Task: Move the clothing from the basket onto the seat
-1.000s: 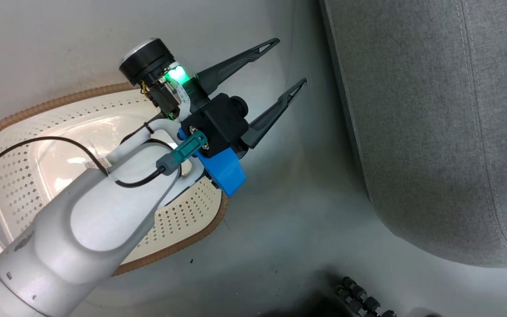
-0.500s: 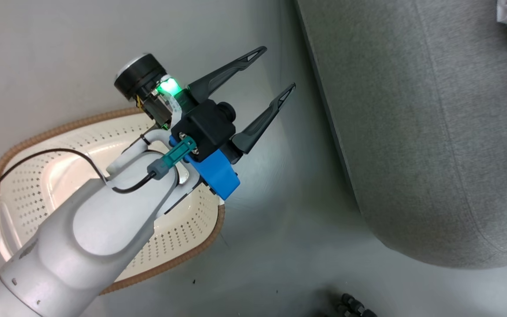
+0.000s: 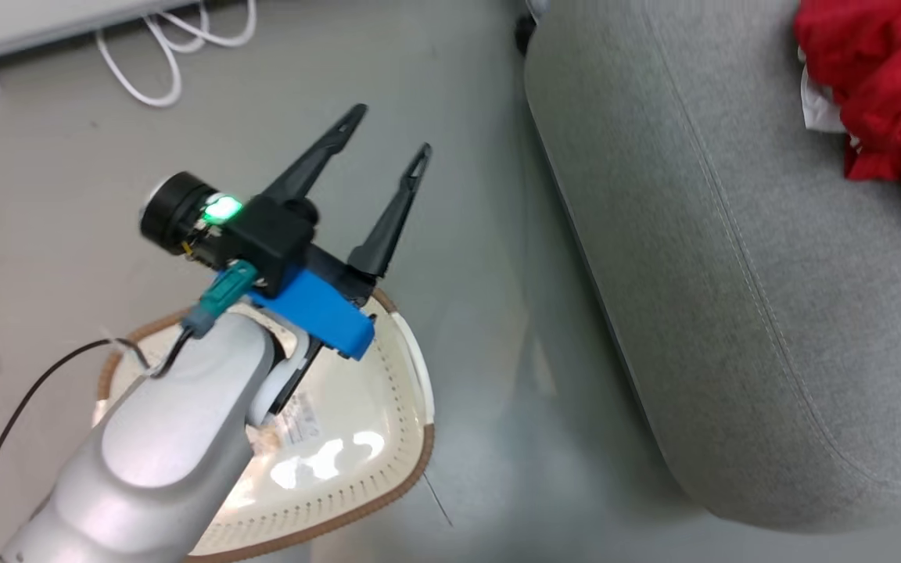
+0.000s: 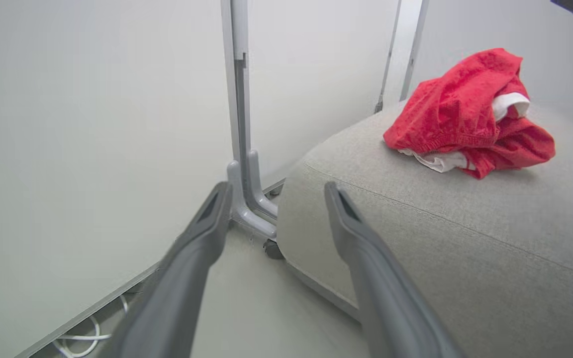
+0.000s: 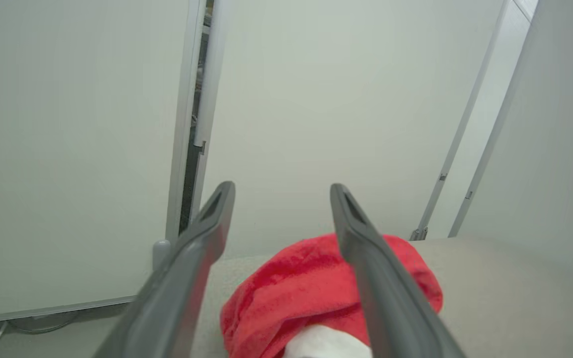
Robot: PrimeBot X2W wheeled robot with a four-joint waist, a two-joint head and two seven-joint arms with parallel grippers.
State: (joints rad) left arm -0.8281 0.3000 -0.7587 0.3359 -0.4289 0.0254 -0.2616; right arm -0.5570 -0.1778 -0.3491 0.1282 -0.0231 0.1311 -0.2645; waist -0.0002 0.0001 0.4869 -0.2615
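— Where's the clothing (image 3: 877, 86)?
— Heaped on the seat (image 3: 693, 297), well in from its rounded edge nearest the basket (image 3: 400, 426). What I can see of the basket's bottom is bare, though the forearm (image 3: 161, 438) hides part, so I'd judge the transfer is about done.
— Next move?
— Check that hidden part. If nothing's there, draw both arms clear.
— The grippers?
— The left gripper (image 3: 390, 129) hangs over the floor (image 3: 458, 234) just past the basket's rim, fingers spread wide, empty. The right gripper (image 5: 281, 191) is equally parted above the red heap, gripping nothing
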